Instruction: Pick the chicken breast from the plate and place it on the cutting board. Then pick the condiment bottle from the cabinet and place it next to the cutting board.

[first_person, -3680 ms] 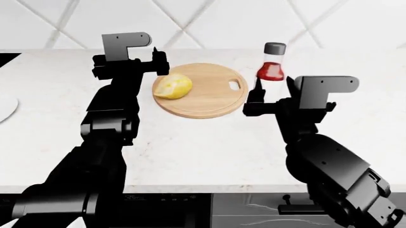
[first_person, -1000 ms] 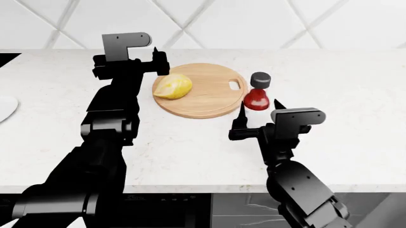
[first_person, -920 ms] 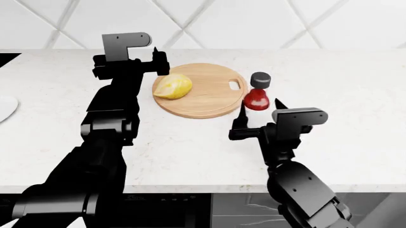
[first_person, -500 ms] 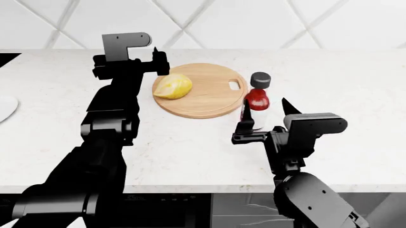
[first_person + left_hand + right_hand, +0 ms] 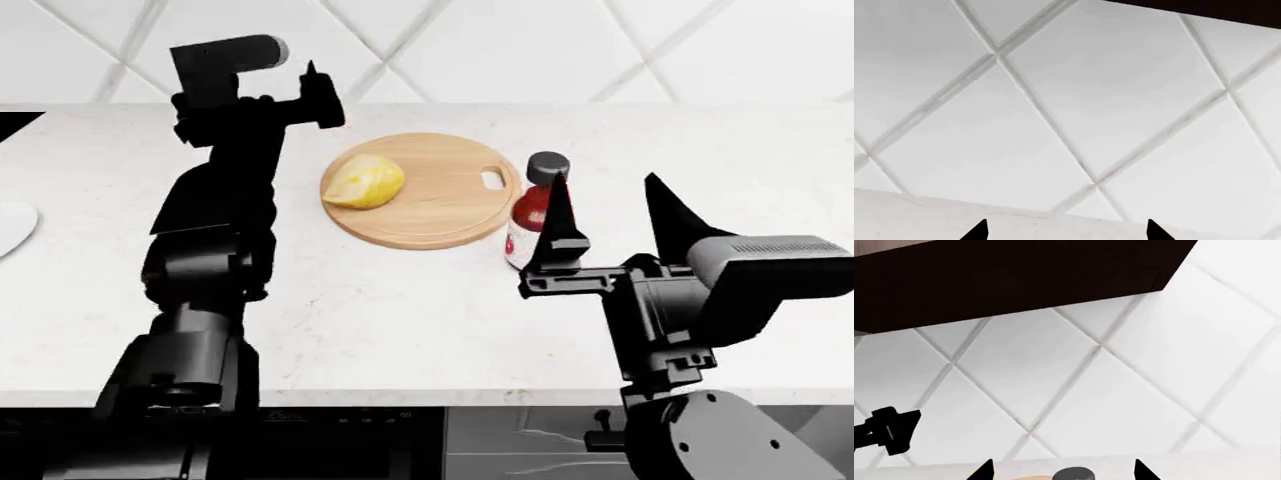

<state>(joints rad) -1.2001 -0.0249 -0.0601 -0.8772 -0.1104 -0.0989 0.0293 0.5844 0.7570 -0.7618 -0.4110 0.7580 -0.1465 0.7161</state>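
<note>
The pale yellow lumpy chicken breast [image 5: 363, 182] lies on the round light-brown wooden cutting board [image 5: 441, 205]. The clear red-sauce condiment bottle [image 5: 534, 208] with a black cap stands upright just right of it. The right gripper [image 5: 617, 215] is spread and empty; the left gripper [image 5: 1065, 229] is spread too.

The round light-brown wooden cutting board [image 5: 422, 188] showed a smooth, matt surface with faint grain. The pale yellow, lumpy chicken breast [image 5: 363, 182] on it looked soft and dull, without shine. The small clear condiment bottle [image 5: 533, 214] appeared glassy or clear plastic, its black cap [image 5: 547, 165] satin and faintly ribbed. The white stone-like countertop [image 5: 400, 310] was speckled and matt. The white diamond wall tiles [image 5: 1074, 100] looked smooth with a low sheen. Both black robot arms [image 5: 214, 230] had a matt, plastic-like finish.
</note>
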